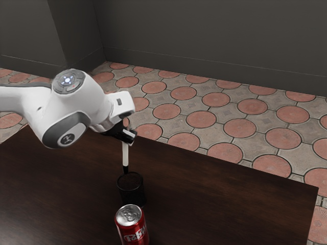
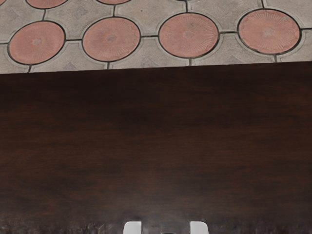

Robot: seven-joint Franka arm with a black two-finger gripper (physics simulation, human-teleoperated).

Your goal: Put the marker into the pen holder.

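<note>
Have the white marker (image 1: 125, 155) pinched nearly upright between both fingers of the black gripper (image 1: 129, 137), closed down to barrel width. Aim its dark tip downward by the rim of the black pen holder (image 1: 134, 197); cannot tell whether touching. See a red can (image 1: 134, 233) near the holder, upright on the dark table (image 1: 219, 191).

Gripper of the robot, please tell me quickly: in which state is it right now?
Gripper: closed, holding the marker with its black end pointing down.
</note>
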